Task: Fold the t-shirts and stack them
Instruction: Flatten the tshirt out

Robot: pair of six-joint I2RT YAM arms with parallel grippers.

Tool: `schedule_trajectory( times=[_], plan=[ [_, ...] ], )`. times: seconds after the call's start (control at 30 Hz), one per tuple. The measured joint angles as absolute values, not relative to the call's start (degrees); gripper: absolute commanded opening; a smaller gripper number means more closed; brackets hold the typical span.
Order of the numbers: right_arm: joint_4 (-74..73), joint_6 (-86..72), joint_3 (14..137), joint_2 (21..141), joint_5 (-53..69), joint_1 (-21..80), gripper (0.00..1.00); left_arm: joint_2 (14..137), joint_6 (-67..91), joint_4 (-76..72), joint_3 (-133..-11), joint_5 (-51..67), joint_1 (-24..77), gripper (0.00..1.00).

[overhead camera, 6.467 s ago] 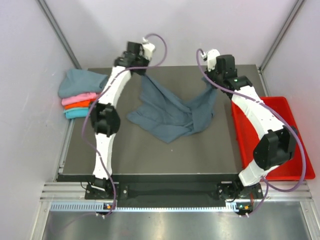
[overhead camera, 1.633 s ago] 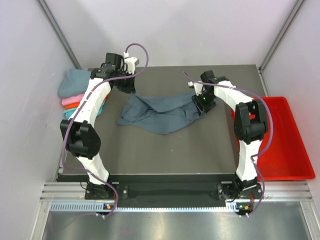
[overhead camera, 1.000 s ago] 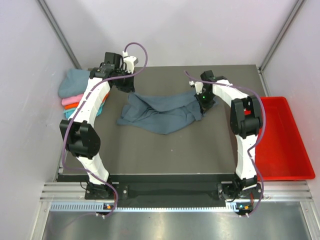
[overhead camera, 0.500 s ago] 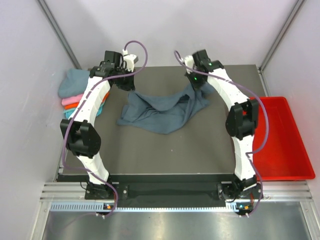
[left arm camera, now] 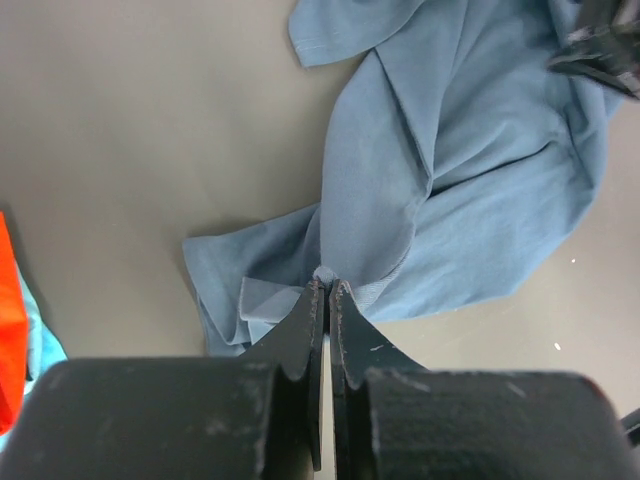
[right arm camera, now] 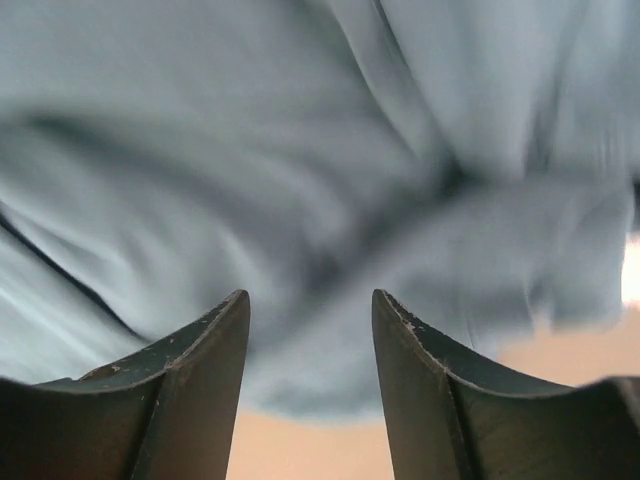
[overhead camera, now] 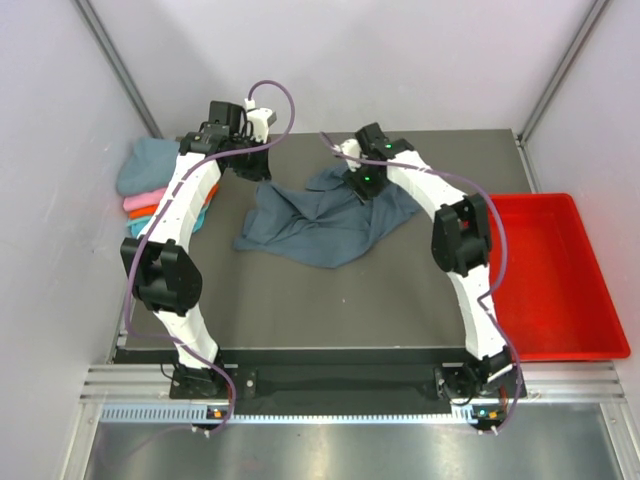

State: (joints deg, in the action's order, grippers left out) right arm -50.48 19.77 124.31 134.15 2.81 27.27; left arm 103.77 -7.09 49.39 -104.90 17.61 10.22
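A slate blue-grey t-shirt lies crumpled across the middle of the dark table. My left gripper holds its far left part, the jaws shut on a pinched fold. Over the shirt's far right part, my right gripper hangs with its jaws apart. The right wrist view shows only blurred blue cloth beyond that open gripper, nothing between the fingers. A stack of folded t-shirts sits at the table's far left: dusty teal on top, then pink, orange and turquoise.
A red plastic tray stands on the table's right edge. Grey walls close in the back and both sides. Purple cables loop above both arms. The right arm's dark end shows at the left wrist view's top right.
My right gripper carried the shirt's right corner leftwards along the far side, then opened and let it go. The left gripper has moved too, still shut on the cloth.
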Motion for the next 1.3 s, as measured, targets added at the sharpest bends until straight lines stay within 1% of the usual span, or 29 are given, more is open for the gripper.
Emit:
schedule_trajectory(
  times=[0.13,0.17,0.23,0.33,0.47,0.6,0.73,0.93,1.03,1.1,1.3],
  plan=[
    [-49.15,21.26,113.45,127.17,2.57,23.51,0.48,103.77,-6.42,49.30,-104.90,18.57,10.22,0.00],
    [-48.82,21.54,112.31,125.93,2.42,22.81,0.43,103.77,-6.13,49.28,-104.90,18.72,10.22,0.00],
    [-47.94,22.20,111.74,124.09,2.20,21.61,0.39,103.77,-5.87,49.28,-104.90,19.00,10.22,0.00],
    [-46.39,22.44,114.67,124.46,2.85,21.58,0.38,103.77,-5.63,49.23,-104.90,19.27,10.22,0.00],
    [-45.78,21.93,121.71,127.92,5.85,22.22,0.39,103.77,-5.63,49.23,-104.88,19.25,10.22,0.00],
    [-46.00,21.61,125.19,130.39,8.54,22.61,0.38,103.77,-5.67,49.17,-104.49,19.09,10.22,0.00],
    [-46.30,21.15,126.48,132.70,10.90,22.74,0.38,103.77,-5.89,49.17,-104.36,18.55,10.22,0.00],
    [-46.81,19.86,126.58,135.66,13.21,22.72,0.42,103.77,-5.93,49.15,-104.36,18.28,10.22,0.00],
    [-47.16,19.22,127.68,137.14,13.74,22.70,0.42,103.79,-5.93,49.15,-104.36,18.11,10.22,0.00],
    [-47.05,18.81,129.60,138.80,13.87,22.59,0.45,103.79,-5.96,49.15,-104.36,18.02,10.22,0.00],
    [-45.25,18.31,136.25,145.14,13.30,22.00,0.49,103.79,-6.17,49.15,-104.36,17.12,10.22,0.00]
  ],
)
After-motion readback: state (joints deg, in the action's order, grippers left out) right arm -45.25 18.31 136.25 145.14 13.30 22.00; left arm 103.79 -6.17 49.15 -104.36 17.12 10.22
